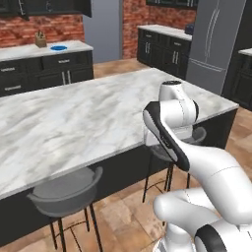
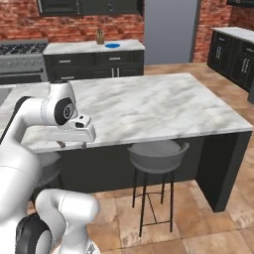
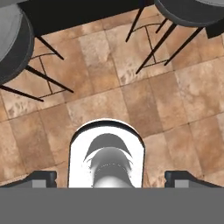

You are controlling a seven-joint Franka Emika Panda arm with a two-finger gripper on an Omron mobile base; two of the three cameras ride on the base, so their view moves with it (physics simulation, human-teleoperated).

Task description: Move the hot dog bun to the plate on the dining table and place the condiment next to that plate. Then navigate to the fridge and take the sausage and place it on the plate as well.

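The dining table (image 1: 74,123) is the long marble-topped island (image 2: 149,104) straight ahead, and its top is bare where it shows. My gripper (image 2: 72,145) hangs at the island's near edge and points down at the tiled floor. It is open, with its fingertips (image 3: 41,178) far apart and nothing between them. The grey steel fridge (image 1: 214,44) stands beyond the island at the far right, doors shut. The hot dog bun, the plate, the condiment and the sausage are out of view.
Grey stools (image 1: 66,192) (image 2: 156,156) stand under the island's near edge, and two show below the hand (image 3: 192,8). A flat blue plate (image 1: 58,48) (image 2: 112,45) and a knife block (image 1: 40,39) sit on the back counter. A stove (image 2: 20,49) is at the far left.
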